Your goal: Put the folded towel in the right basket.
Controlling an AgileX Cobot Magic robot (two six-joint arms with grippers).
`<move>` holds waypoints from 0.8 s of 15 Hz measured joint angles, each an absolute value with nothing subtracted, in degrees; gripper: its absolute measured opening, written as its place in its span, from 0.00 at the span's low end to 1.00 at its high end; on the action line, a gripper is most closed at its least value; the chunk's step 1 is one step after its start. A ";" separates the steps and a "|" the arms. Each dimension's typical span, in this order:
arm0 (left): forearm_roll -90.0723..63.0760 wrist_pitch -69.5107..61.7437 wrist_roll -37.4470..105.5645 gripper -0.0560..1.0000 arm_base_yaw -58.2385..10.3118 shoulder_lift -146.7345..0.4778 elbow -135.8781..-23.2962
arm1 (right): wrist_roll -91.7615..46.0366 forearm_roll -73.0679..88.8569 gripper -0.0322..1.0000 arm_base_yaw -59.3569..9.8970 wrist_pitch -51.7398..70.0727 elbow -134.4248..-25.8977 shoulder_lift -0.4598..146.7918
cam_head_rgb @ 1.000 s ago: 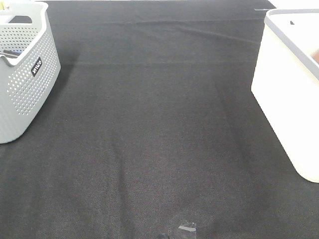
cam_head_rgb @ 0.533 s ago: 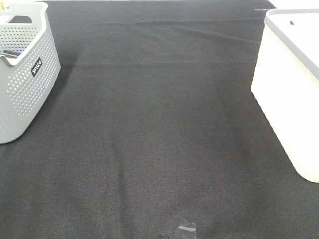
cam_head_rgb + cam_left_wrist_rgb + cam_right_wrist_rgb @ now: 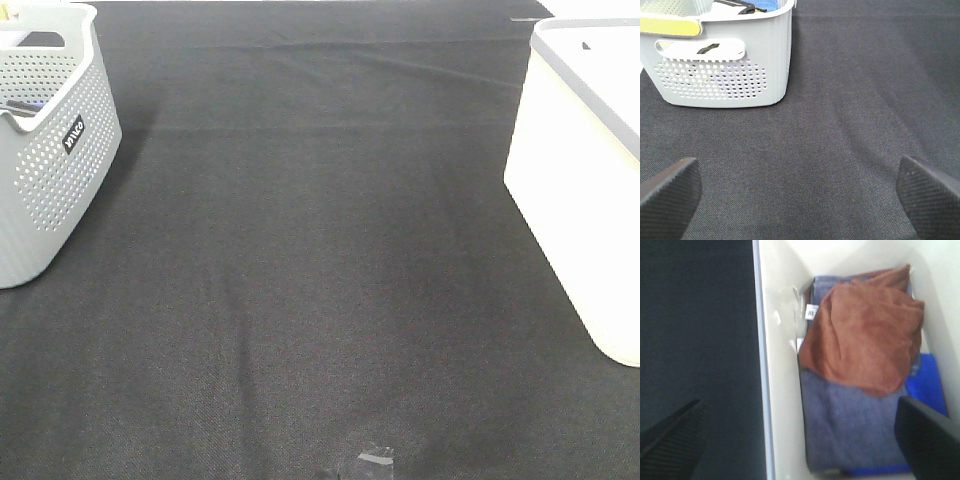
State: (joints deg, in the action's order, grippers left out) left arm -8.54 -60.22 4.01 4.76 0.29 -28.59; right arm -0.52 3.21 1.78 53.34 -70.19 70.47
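Note:
The brown towel [image 3: 865, 335] lies loosely folded inside the white right basket [image 3: 777, 390], on top of a grey-blue towel [image 3: 840, 430]. My right gripper [image 3: 800, 440] hovers above the basket's inside, open and empty, with its dark fingers [image 3: 925, 435] wide apart. The right basket also shows at the right edge of the exterior high view [image 3: 580, 180], where its contents are hidden. My left gripper [image 3: 800, 195] is open and empty, well above the black table, facing the grey left basket [image 3: 725, 65]. Neither gripper shows in the exterior high view.
A blue cloth [image 3: 927, 380] lies under the towels in the right basket. The grey perforated left basket [image 3: 50, 150] stands at the table's left edge and holds several items. A black cloth [image 3: 320, 260] covers the table between the baskets. A small piece of tape [image 3: 375, 460] lies near the front edge.
A small brown patch that showed over the right basket's rim at the right edge one second ago is gone from the exterior high view. My right gripper has moved up and sideways.

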 joint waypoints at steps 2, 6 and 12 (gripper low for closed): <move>-8.54 -60.22 4.01 0.99 4.76 0.29 -28.59 | -0.63 3.50 0.97 1.72 53.51 -59.93 57.24; -8.54 -60.22 4.01 0.99 4.76 0.29 -28.59 | -2.06 3.90 0.97 1.72 52.71 -45.44 33.86; -8.54 -60.22 4.01 0.99 4.76 0.29 -28.59 | -2.12 3.72 0.97 1.72 56.38 -28.88 1.32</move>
